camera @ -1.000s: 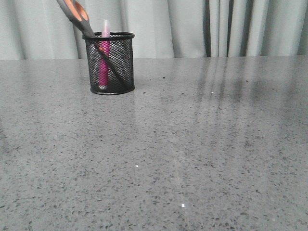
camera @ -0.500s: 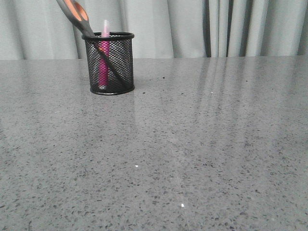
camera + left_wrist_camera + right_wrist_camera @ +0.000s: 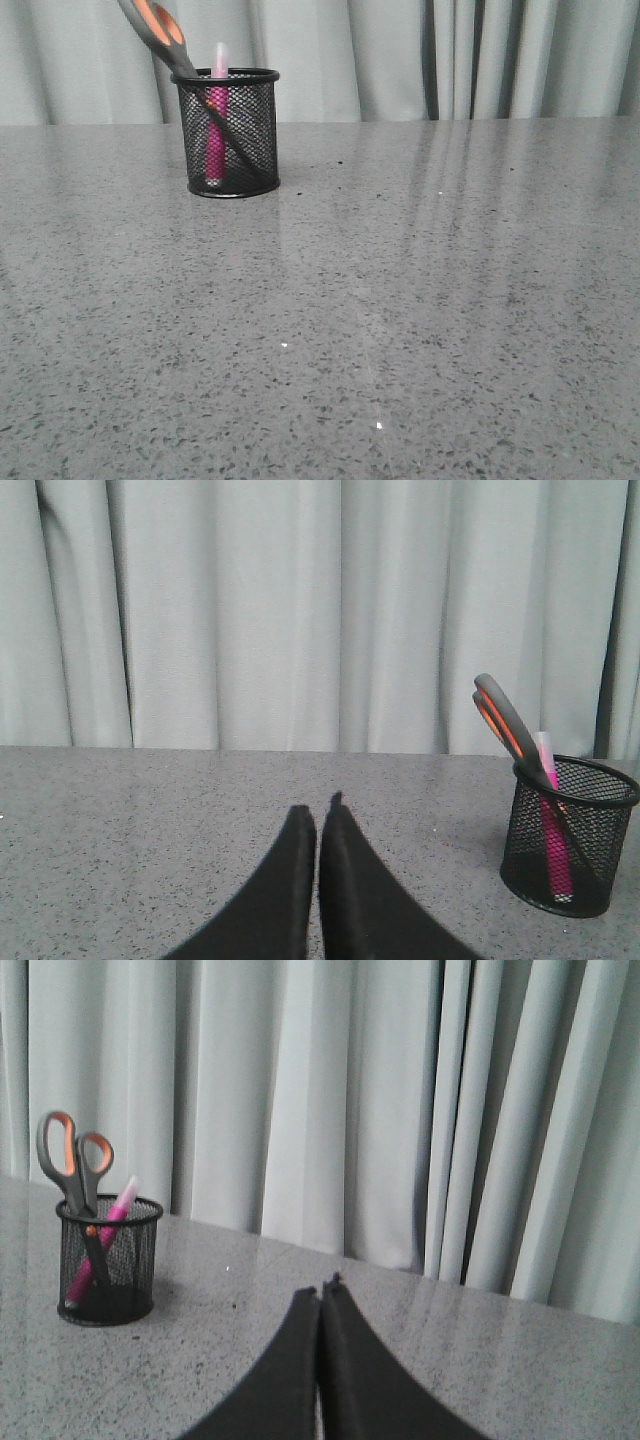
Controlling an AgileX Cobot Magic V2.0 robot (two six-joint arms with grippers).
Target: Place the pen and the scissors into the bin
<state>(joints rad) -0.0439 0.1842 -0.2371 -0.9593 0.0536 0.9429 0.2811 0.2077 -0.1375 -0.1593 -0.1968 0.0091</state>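
Observation:
The black wire-mesh bin (image 3: 229,135) stands upright at the far left of the grey table. The magenta pen (image 3: 215,120) stands inside it, its whitish cap above the rim. The scissors (image 3: 158,30) lean in the bin, blades down, orange-lined handles sticking out up and to the left. The bin also shows in the left wrist view (image 3: 567,835) and in the right wrist view (image 3: 108,1260). My left gripper (image 3: 317,812) is shut and empty, well apart from the bin. My right gripper (image 3: 320,1292) is shut and empty, also apart from it. Neither gripper shows in the front view.
Pale grey curtains (image 3: 400,55) hang along the table's far edge. The speckled grey tabletop (image 3: 400,300) spreads in front of and to the right of the bin.

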